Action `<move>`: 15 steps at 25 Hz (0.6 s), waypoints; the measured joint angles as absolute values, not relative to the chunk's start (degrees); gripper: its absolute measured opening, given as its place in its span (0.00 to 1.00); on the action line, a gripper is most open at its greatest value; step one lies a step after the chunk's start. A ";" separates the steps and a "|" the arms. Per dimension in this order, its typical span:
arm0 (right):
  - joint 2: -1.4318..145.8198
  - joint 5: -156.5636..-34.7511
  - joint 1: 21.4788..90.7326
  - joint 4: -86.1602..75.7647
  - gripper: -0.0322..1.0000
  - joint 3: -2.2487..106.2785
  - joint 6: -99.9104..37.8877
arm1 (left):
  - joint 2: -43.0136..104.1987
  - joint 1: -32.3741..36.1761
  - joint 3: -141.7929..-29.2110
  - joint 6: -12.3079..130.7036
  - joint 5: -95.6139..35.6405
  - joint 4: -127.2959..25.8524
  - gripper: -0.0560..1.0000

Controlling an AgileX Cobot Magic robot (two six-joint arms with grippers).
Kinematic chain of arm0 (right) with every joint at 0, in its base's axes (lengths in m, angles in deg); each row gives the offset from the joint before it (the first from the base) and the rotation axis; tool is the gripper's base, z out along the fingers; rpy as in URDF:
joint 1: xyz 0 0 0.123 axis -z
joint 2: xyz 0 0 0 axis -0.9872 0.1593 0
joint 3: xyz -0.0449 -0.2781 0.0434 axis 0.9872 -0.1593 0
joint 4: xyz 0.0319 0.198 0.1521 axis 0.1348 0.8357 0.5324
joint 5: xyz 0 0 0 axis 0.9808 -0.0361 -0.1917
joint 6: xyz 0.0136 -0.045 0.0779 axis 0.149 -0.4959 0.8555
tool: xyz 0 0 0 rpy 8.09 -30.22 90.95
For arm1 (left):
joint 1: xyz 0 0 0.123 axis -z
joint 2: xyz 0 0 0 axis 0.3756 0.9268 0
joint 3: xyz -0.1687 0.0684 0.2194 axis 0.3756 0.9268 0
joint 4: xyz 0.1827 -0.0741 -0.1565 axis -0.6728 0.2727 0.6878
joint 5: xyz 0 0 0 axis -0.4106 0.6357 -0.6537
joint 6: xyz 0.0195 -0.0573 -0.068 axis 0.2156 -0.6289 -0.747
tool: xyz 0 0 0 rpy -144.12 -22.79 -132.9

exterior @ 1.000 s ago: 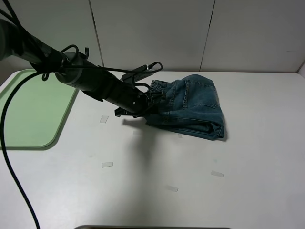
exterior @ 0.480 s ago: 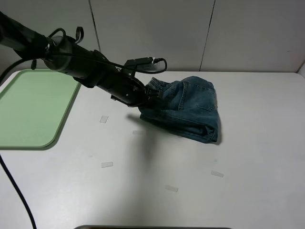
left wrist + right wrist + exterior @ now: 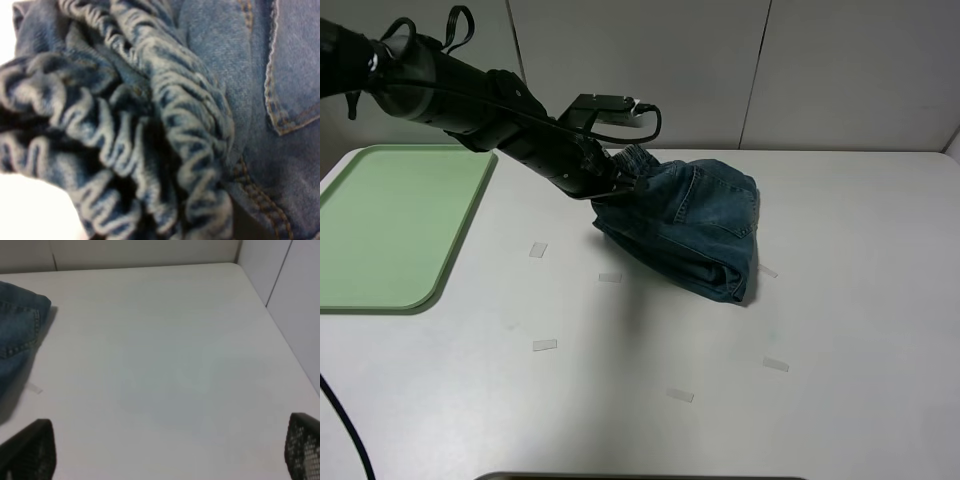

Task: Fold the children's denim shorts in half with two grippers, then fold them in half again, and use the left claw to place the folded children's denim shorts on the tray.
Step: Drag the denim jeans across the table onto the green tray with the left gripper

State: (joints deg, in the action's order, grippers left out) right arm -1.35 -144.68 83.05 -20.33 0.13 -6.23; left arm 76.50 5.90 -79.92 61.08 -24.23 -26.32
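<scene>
The folded denim shorts (image 3: 685,225) hang tilted over the table's middle, held at their elastic waistband. My left gripper (image 3: 613,183) is shut on that waistband; the left wrist view is filled by the bunched waistband (image 3: 150,130) and a back pocket seam. The lower folded edge of the shorts still touches the table. The green tray (image 3: 390,225) lies at the table's left edge, apart from the shorts. My right gripper (image 3: 165,452) is open and empty, its fingertips (image 3: 27,452) at the frame's corners; a bit of the shorts (image 3: 20,327) shows in that view.
Several small pieces of clear tape (image 3: 545,345) lie on the white table (image 3: 840,330). A panelled wall stands behind the table. The right arm does not show in the exterior view.
My left gripper has risen and moved left toward the tray, pulling the shorts up and left by the waistband. The shorts have slid leftward across the table.
</scene>
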 joint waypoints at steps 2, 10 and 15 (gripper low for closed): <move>-1.35 -144.68 83.05 -20.33 0.70 0.13 -6.23 | 76.45 5.90 -79.97 61.08 -23.81 -30.85 0.25; -1.35 -144.68 83.05 -20.33 0.70 0.13 -6.23 | 75.21 3.81 -80.51 54.22 -15.45 -56.89 0.25; -1.35 -144.68 83.05 -20.33 0.70 0.13 -6.23 | 73.65 2.15 -81.13 43.19 -10.55 -71.36 0.24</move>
State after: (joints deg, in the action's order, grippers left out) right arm -1.35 -144.68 83.05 -20.33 0.13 -6.23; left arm 73.65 2.15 -81.13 43.19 -10.55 -71.36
